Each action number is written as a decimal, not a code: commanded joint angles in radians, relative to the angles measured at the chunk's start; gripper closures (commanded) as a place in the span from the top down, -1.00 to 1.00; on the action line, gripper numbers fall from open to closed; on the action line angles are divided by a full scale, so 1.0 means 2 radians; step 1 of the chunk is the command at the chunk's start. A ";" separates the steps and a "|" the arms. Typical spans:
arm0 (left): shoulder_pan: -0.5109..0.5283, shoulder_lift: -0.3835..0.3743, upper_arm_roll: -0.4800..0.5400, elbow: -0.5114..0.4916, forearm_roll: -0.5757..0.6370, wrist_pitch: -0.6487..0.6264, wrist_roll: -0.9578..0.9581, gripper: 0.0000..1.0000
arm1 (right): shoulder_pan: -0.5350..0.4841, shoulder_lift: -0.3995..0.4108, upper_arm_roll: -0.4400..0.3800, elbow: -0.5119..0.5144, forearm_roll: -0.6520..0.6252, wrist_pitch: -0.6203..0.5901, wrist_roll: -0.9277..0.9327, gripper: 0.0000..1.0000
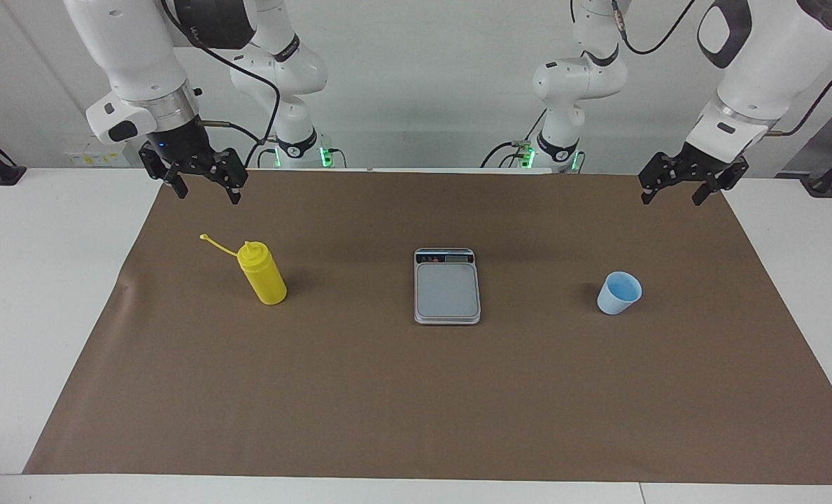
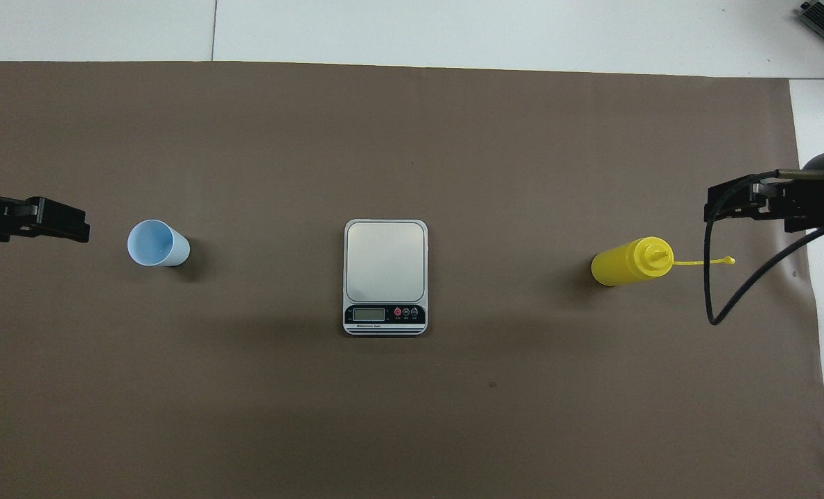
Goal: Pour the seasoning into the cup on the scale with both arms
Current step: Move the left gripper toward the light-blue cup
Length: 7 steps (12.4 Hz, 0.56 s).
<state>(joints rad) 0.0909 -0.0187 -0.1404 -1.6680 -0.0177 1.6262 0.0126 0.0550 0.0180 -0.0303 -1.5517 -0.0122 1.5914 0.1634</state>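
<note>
The yellow seasoning bottle (image 1: 264,278) (image 2: 626,262) stands upright on the brown mat toward the right arm's end, its cap strap sticking out sideways. The light blue cup (image 1: 619,292) (image 2: 156,243) stands on the mat toward the left arm's end. Between them lies the grey scale (image 1: 447,287) (image 2: 384,270), nothing on it, display end nearer the robots. My right gripper (image 1: 208,197) (image 2: 730,201) hangs open over the mat beside the bottle, touching nothing. Over the mat beside the cup, my left gripper (image 1: 670,200) (image 2: 72,229) is open and holds nothing.
A brown mat (image 1: 416,406) covers most of the white table (image 1: 38,280). A black cable (image 2: 730,291) loops down from the right arm near the bottle's strap.
</note>
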 commanded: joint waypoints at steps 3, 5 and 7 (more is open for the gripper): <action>0.024 0.023 0.000 -0.078 -0.006 0.105 -0.004 1.00 | -0.005 -0.009 0.001 -0.008 0.008 -0.001 -0.012 1.00; 0.045 0.044 -0.001 -0.107 -0.007 0.160 -0.004 1.00 | -0.005 -0.009 0.001 -0.008 0.008 -0.001 -0.012 1.00; 0.046 0.053 -0.001 -0.138 -0.016 0.210 -0.018 1.00 | -0.005 -0.009 0.001 -0.008 0.008 -0.001 -0.013 1.00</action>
<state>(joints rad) 0.1698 0.0883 -0.1336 -1.8849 -0.0247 1.9647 0.0052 0.0550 0.0180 -0.0303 -1.5517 -0.0122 1.5914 0.1634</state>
